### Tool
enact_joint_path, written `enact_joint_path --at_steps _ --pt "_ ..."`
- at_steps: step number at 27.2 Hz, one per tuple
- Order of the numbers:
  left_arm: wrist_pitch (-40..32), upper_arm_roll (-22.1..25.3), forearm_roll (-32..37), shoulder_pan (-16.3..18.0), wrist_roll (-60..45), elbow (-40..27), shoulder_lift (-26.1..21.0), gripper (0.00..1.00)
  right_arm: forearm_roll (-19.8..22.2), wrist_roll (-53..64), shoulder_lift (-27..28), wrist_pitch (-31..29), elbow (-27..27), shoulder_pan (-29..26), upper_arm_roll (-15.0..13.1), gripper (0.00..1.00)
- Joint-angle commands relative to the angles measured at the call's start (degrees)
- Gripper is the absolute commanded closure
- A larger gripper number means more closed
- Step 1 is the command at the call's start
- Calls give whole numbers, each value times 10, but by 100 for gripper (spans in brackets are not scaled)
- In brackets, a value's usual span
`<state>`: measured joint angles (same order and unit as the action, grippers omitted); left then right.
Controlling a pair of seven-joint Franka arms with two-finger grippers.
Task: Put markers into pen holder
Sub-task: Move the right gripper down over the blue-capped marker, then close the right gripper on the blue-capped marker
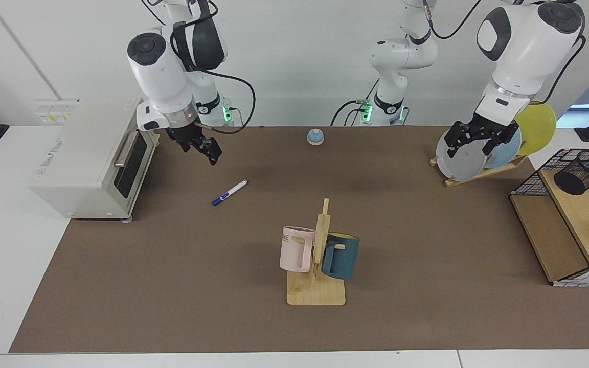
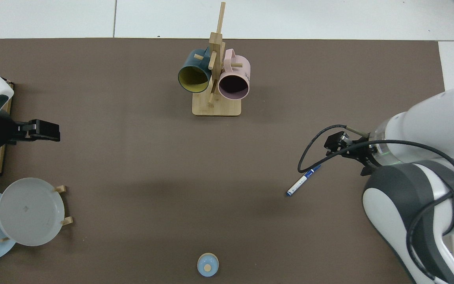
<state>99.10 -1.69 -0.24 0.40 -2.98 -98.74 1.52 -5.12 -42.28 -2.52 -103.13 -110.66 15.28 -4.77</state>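
Marker (image 1: 229,192): one slim white whiteboard marker with a blue cap and blue label marks, lying flat and at a slant on the brown mat, capped end toward the toaster oven side, nothing touching it.
Pen holder (image 1: 583,171): small black wire-mesh cup with a rolled rim, standing upright on the wooden shelf of the wire rack, well apart from the marker.

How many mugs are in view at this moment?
2, both hung on the wooden stand: the pink mug and the teal mug on opposite sides of its post. No others show.
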Motion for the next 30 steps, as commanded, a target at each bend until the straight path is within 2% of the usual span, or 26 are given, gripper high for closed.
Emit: enact_joint_path --at_steps 1,5,13,18,25,30 --pt "4 0 1 0 -8 -10 6 0 -81 -76 60 -52 -15 -4 -2 0" --pt "5 0 1 -1 -8 -10 6 0 -84 -85 71 -122 -65 3 -1 0" --pt "5 0 1 0 -7 -10 6 0 -87 -85 71 -203 -150 0 -2 0" --pt "3 0 1 0 -7 -10 6 0 -87 -78 73 -213 -169 -2 -2 0" --pt "4 0 1 0 -7 -11 6 0 -88 -74 96 -296 -206 -5 -2 0" --pt "2 0 1 0 -8 -11 6 0 -88 -52 107 -307 -214 -6 -2 0"
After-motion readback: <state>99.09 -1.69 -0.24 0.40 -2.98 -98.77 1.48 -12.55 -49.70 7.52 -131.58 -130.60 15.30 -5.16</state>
